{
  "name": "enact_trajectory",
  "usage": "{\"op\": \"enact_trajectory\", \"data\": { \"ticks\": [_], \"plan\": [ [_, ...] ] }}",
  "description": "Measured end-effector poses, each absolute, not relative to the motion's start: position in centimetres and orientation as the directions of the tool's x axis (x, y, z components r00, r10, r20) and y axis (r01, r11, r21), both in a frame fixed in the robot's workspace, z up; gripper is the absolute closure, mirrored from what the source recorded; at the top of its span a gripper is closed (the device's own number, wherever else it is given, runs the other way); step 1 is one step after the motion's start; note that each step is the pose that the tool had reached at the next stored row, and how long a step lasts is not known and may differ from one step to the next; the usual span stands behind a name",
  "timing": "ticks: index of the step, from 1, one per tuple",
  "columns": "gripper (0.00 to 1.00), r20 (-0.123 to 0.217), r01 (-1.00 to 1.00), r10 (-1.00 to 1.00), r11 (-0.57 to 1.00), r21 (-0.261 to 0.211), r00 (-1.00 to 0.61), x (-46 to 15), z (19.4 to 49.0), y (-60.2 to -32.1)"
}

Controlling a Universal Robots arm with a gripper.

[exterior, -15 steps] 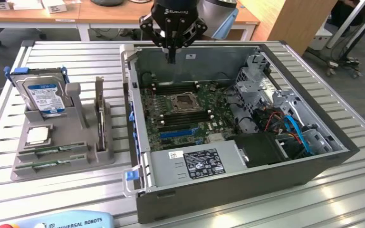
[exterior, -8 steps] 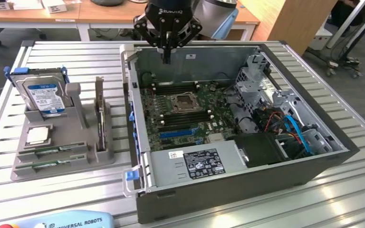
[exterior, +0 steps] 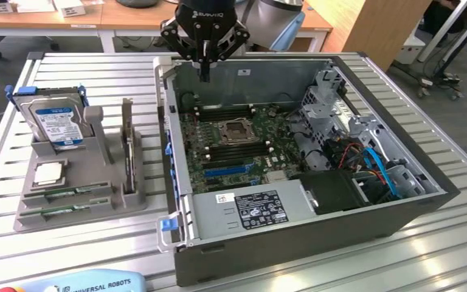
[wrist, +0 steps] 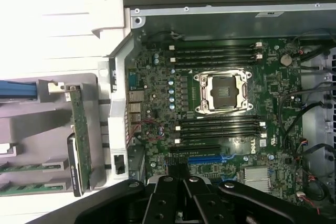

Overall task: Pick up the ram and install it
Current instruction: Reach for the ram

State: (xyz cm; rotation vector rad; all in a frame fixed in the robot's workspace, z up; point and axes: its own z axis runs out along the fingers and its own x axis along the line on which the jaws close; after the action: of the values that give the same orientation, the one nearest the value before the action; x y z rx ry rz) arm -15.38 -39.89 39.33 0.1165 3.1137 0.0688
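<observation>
The black gripper (exterior: 205, 75) hangs over the far edge of the open dark-grey computer case (exterior: 298, 243). Its fingers are pressed together with nothing between them. Below it, inside the case, lies the green motherboard (exterior: 209, 137) with its square silver processor socket (exterior: 235, 131), flanked on two sides by rows of long black memory slots (exterior: 235, 152).

The ram (exterior: 70, 194) — a long, narrow green circuit-board stick — lies flat in a groove at the near end of the grey plastic holder (exterior: 95, 179), well apart from the gripper. A second stick (exterior: 59, 211) of the same kind lies just beside it, in the next groove.

The holder stands on the slatted metal bench (exterior: 71, 73), at the exterior view's left of the case. It also carries a silver hard drive with a blue label (exterior: 55, 121) propped upright, a small square silver chip (exterior: 48, 173) lying flat, and a thin circuit card (exterior: 127, 146) standing on edge — nearest the case wall.
</observation>
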Motion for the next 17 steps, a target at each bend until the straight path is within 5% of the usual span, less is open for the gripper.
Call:
{"op": "enact_trajectory", "data": {
  "ticks": [17],
  "plan": [
    [0.90,-0.023,0.074,0.075,0.996,0.045,-0.997,-19.2,39.3,-39.9]
  ]
}}
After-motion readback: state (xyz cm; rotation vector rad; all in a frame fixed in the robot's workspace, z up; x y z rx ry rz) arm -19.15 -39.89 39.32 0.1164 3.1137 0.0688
